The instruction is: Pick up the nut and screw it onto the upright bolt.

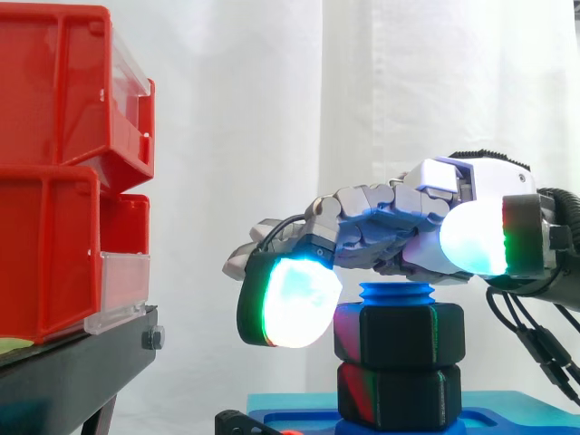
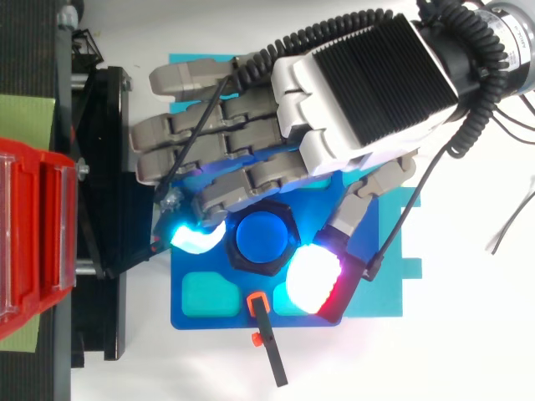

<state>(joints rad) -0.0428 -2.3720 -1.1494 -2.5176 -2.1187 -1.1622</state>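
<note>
Hand (image 2: 359, 83) lies palm-down over the bolt (image 2: 263, 238), fingers nearly straight, thumb spread apart, clasping nothing. A cyan fingertip (image 2: 196, 236) sits on one side of the bolt. The white-red thumb pad (image 2: 313, 280) sits on the other, higher than the nut (image 1: 412, 333). Nut already threaded on the bolt, blue thread showing above it. Second black hex block (image 1: 399, 394) directly below. Blue base plate (image 2: 185, 320) under the bolt. Red bins (image 1: 54, 181) stand well beyond the fingertips.

The side camera stood close and level with the hand (image 1: 408, 217), facing across the work toward the white curtain (image 1: 272, 91), with the red bins (image 1: 54, 181) at its left edge. The top camera looked straight down from close range, the arm (image 2: 501, 25) entering at upper right. Both views covered the hand, the bolt (image 2: 262, 238) and the blue base (image 2: 188, 263).
</note>
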